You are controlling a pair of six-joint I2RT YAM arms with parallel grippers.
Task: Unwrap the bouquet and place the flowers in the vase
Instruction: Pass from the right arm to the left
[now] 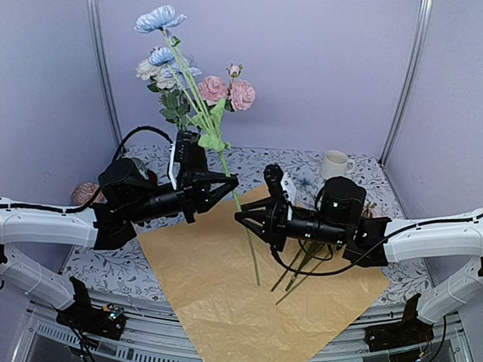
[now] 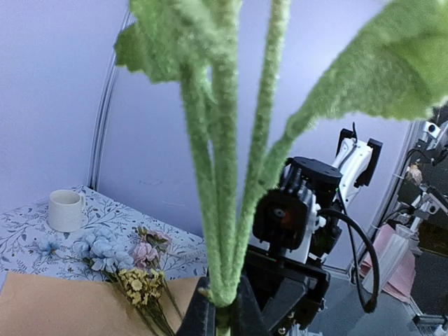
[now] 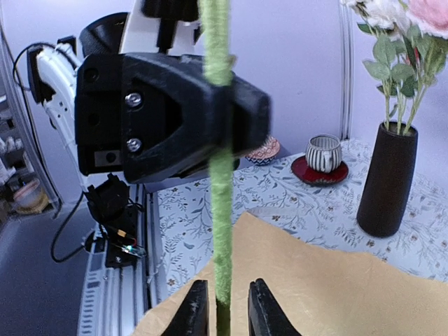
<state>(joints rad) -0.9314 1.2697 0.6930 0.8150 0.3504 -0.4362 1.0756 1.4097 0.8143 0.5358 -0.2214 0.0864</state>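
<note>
Top external view, from the left: the left gripper [image 1: 228, 183] is clamped on a green stem [image 1: 250, 253]. The stem stands nearly upright and leans back-left, with its leafy end up and its cut end down over the tan paper [image 1: 212, 308]. Just behind that gripper, the black vase [image 1: 195, 151] holds white and pink flowers [image 1: 162, 61]. The right gripper [image 1: 241, 219] has its jaws slightly apart, loosely around the same stem lower down. Loose flowers [image 1: 302, 264] lie on the paper under the right arm. A white mug [image 1: 335, 163] stands at the back right.
</note>
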